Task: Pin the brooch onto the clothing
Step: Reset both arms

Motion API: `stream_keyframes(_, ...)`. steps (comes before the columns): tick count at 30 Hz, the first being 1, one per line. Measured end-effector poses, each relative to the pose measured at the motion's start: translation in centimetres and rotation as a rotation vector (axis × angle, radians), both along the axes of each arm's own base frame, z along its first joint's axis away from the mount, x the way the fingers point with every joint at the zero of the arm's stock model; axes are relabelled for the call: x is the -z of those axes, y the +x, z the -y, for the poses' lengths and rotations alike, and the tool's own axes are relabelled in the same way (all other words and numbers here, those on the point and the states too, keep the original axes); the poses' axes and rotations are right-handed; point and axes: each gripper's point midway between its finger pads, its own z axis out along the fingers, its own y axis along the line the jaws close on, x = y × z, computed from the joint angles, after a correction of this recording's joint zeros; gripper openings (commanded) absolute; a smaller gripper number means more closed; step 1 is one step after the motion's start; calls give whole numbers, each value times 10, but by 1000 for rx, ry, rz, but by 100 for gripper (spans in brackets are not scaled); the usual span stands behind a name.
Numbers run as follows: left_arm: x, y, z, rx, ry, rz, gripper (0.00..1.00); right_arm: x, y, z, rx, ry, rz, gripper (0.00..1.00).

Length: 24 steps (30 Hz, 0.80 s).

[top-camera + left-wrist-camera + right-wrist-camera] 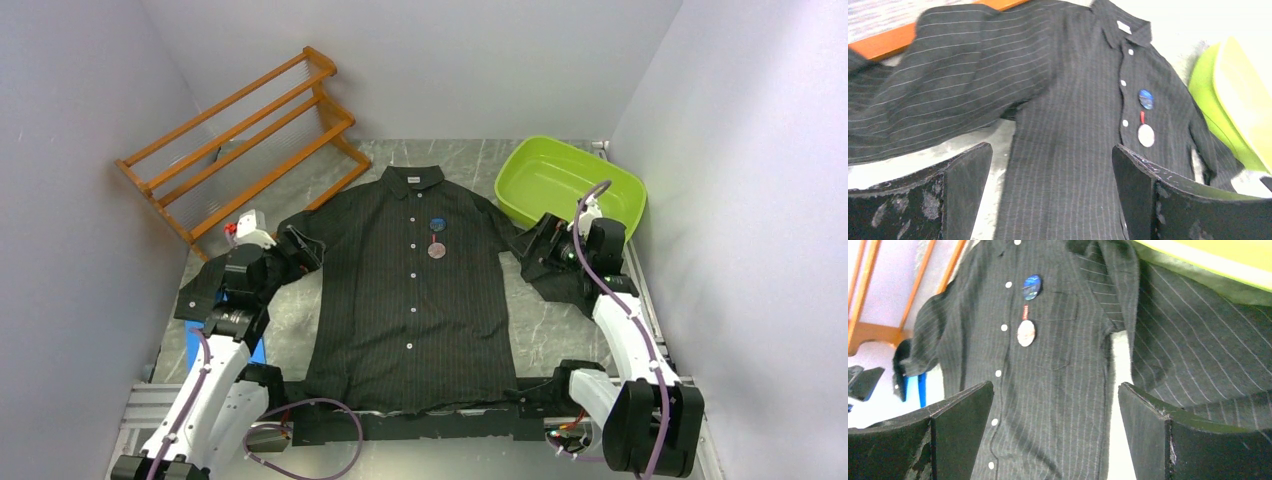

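— Where's the shirt (410, 300)?

— Flat in the middle of the overhead view, on the grey marbled table (545, 335). Its collar points to the top of the frame, its hem lies at the bottom by the arm bases, and it's buttoned up the front.

— And the badges?

— There are two, both on the chest just right of the button line in the upper middle of the frame. The blue badge (437, 224) sits above the pale badge (436, 250), with a small red mark (1024, 312) between them. Both lie flat on the cloth. I cannot tell from here whether either is pinned through.

— What are the arms doing?

— The left gripper (1050, 150) is over the sleeve at the left of the overhead frame. Its fingers (965, 172) are spread wide, and in its own camera the shirt front shows between them. The right gripper (1054, 386) is at the sleeve on the right, its fingers (1143, 410) just as wide apart and holding no cloth.

— Anything else?

— A green tub (560, 180) sits at the upper right, just beside that sleeve. A wooden rack (250, 130) stands at the upper left.
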Motion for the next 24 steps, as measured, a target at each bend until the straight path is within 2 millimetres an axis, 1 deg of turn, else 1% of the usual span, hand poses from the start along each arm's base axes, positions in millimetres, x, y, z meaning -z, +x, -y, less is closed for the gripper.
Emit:
stream_keyframes(6,17,2,-30,-157,21,-43,95,21,-5,16,88,-60,-31,100)
stream_keyframes(10,29,1,-53,-279,62,-55,95,36,-8,35,189,-128,-35,100)
stream_keyframes(15,45,-1,-79,-401,141,-33,95,38,-1,60,309,-217,64,100)
stream_keyframes(17,48,0,-90,-448,179,-1,95,39,3,72,369,-249,114,100)
stream_keyframes(20,49,2,-104,-500,246,35,95,46,6,88,453,-296,166,100)
stream_keyframes(24,51,9,-117,-535,346,44,95,47,9,108,535,-376,246,100)
